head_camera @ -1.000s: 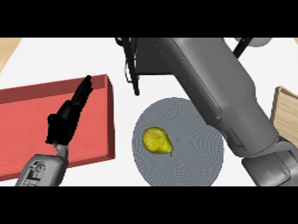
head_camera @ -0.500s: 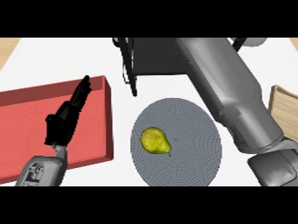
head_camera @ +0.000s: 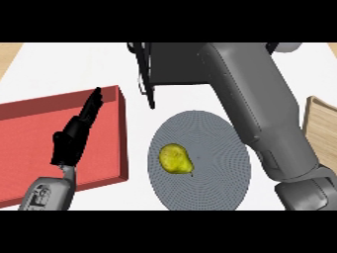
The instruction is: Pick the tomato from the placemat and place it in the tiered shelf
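Two grey forearms are entering from the lower edge of the head view, over a white tabletop (head_camera: 62, 69). The left hand (head_camera: 74, 134), black and slender, is hovering above a shallow red rectangular tray (head_camera: 25, 148), its fingers lying straight and pressed together, pointing up and away toward the tray's far corner and holding nothing. The right forearm (head_camera: 262, 123) is stretching far across the scene toward the dark tiered shelf (head_camera: 167, 64) at the top, and its bulk is covering the right hand entirely, so I cannot tell how those fingers are standing. A round grey woven placemat (head_camera: 215, 168) is lying between the red tray and the right forearm, its right rim partly hidden under that arm. Resting on the left half of the placemat is a small yellow-green fruit (head_camera: 175, 159), looking more like a pear than a tomato, with a short stem pointing toward the lower right; nothing is touching it. A light wooden board (head_camera: 333, 133) is lying at the right edge, just beyond the arm. Wooden strips are showing at both upper corners beyond the white surface.
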